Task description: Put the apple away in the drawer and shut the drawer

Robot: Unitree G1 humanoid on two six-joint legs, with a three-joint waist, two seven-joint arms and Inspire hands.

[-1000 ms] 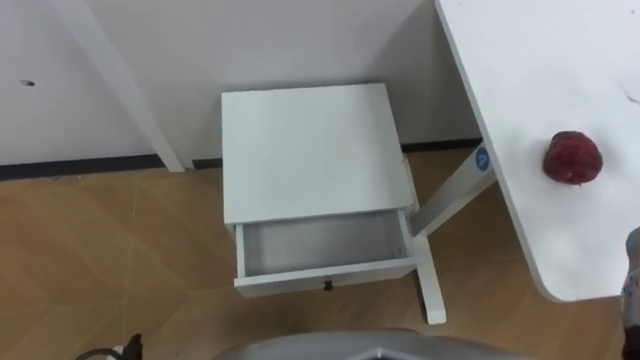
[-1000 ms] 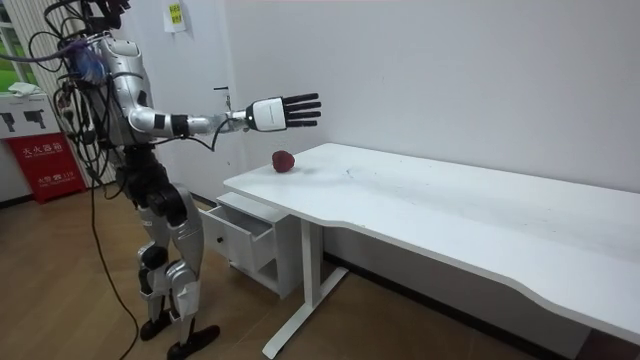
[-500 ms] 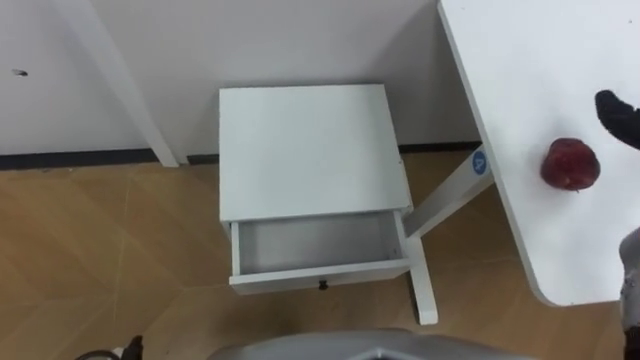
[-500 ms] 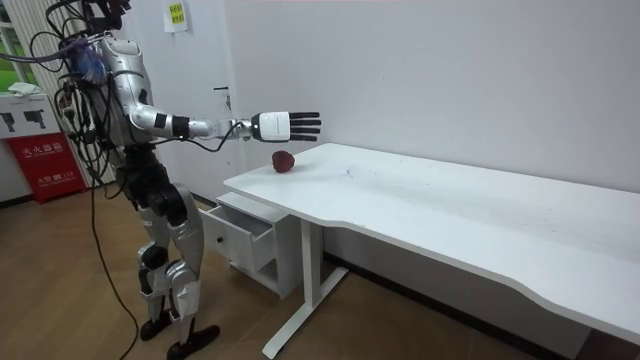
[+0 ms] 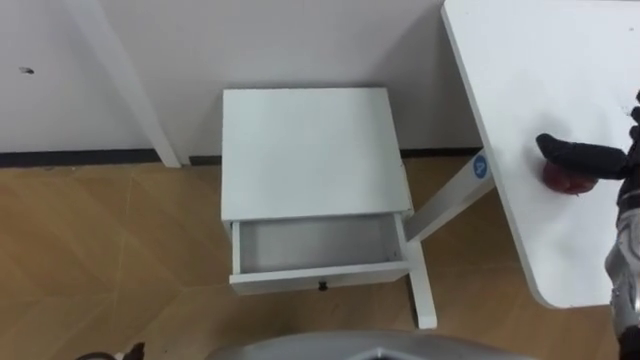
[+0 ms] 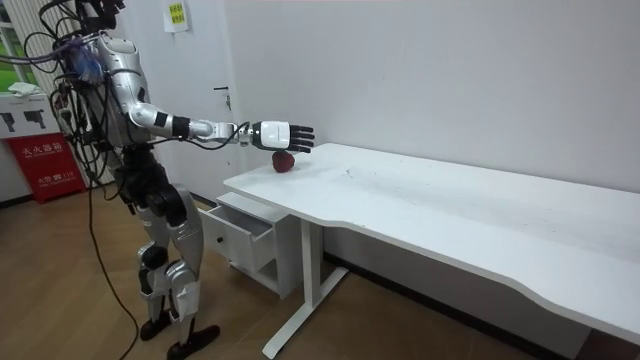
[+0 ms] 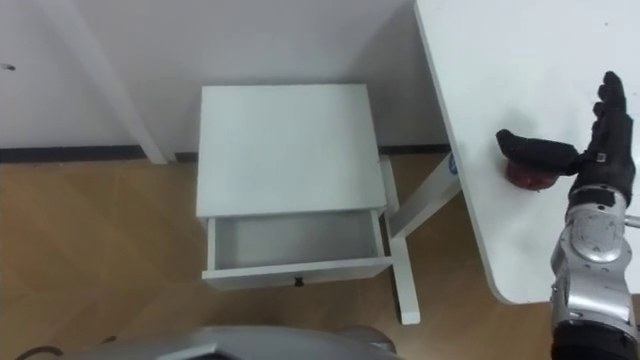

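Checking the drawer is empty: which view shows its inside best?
Left eye view: it looks down into the open drawer, bare inside. Right eye view matches; the room view gives its front and side.

General: bright, even, diffuse indoor light; shadows soft-edged throughout.
Source: ceiling lights overhead, out of view.
Surfaces: wall point(image 6: 450, 70) evenly lit, pale grey. The desk point(image 6: 450, 205) top is the brightest area, close to washed out in the eye views.
Shade: soft band under the desk on wall and floor point(image 6: 90, 290). The drawer point(image 5: 315, 243) inside is greyer than the cabinet point(image 5: 305, 150) top.
Glare: faint sheen on the floor, no hot spots.
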